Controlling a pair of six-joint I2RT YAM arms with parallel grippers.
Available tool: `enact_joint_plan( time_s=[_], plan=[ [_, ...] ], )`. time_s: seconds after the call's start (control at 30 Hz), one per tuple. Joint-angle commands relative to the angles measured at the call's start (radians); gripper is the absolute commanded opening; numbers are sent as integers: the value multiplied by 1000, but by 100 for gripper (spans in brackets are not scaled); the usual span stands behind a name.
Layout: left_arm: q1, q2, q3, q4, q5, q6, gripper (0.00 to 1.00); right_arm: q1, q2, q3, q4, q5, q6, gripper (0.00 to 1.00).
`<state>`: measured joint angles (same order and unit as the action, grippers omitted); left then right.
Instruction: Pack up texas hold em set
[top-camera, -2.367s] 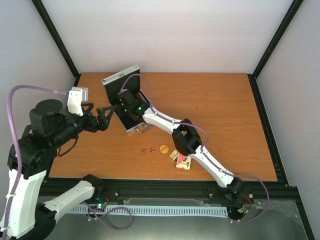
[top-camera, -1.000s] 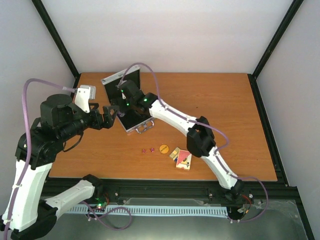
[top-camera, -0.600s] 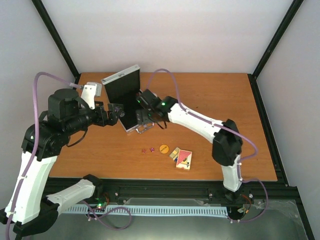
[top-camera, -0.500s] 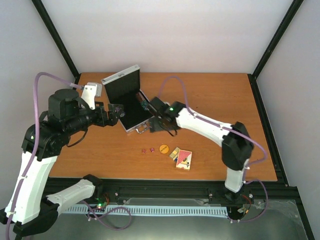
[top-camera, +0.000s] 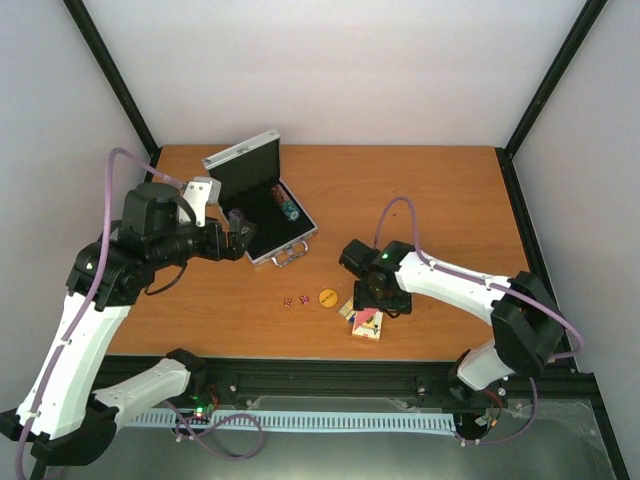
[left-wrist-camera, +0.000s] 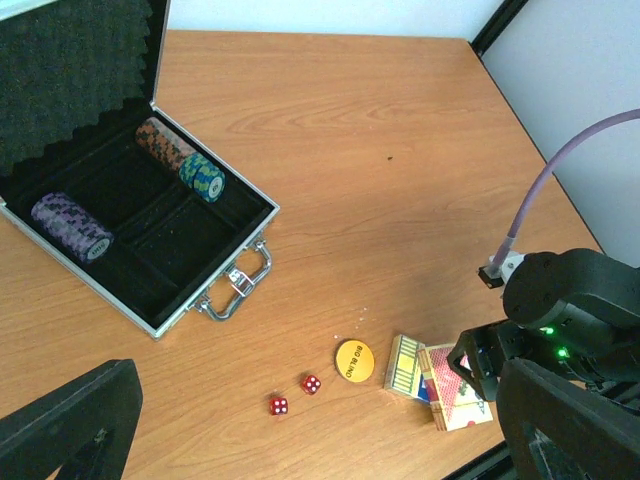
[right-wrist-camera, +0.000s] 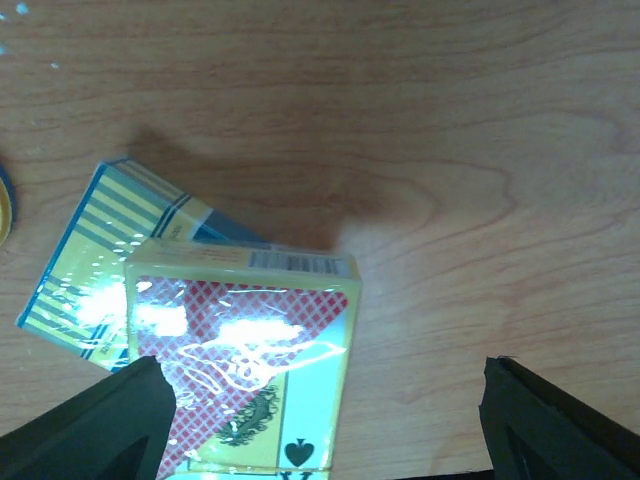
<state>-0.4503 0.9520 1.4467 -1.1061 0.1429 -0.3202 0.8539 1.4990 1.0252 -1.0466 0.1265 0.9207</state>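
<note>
The silver case (top-camera: 300, 233) lies open at the back left, lid up, with chip stacks (top-camera: 285, 204) on its black lining. In the left wrist view it holds a purple stack (left-wrist-camera: 72, 225) and an orange-and-teal stack (left-wrist-camera: 182, 160). Two red dice (top-camera: 295, 300), the orange button (top-camera: 327, 297) and two card decks (top-camera: 366, 321) lie on the table near the front. My right gripper (top-camera: 374, 298) hovers open just over the decks; the red-backed deck (right-wrist-camera: 250, 350) lies between its fingers, on the striped deck (right-wrist-camera: 105, 262). My left gripper (top-camera: 240, 228) is open beside the case.
The case's handle (left-wrist-camera: 238, 288) sticks out toward the dice (left-wrist-camera: 279, 405). The table's front edge (top-camera: 330, 357) runs just below the decks. Black frame posts stand at the corners, and bare wood spreads to the right of the case.
My right arm has pulled out of the case and swung to the near right, over the card decks. My left arm has shifted a little toward the case.
</note>
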Motion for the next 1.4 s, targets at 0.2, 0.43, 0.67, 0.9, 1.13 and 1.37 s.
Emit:
enact_joint_plan(
  time_s=[0.2,0.43,0.67,0.9,1.13,1.37],
  plan=[
    [-7,-19,-16,19,24,5,100,71,74,53,34,-62,78,86],
    [-7,-42,-14,2,14,15,100,73,86,-38,88,-95,133,88],
    [-7,-54,-25,-2,20,15,100,73,104,-69,115,-94,139,88],
    [-7,-61,-32,-1,20,15,100,73,129,-49,118,-80,137,78],
    [-7,-69,-29,-4,13,15,100,73,129,6,85,-76,132,37],
    [-7,-79,0,-19,1,18,100,71,121,264,19,-57,134,14]
  ],
)
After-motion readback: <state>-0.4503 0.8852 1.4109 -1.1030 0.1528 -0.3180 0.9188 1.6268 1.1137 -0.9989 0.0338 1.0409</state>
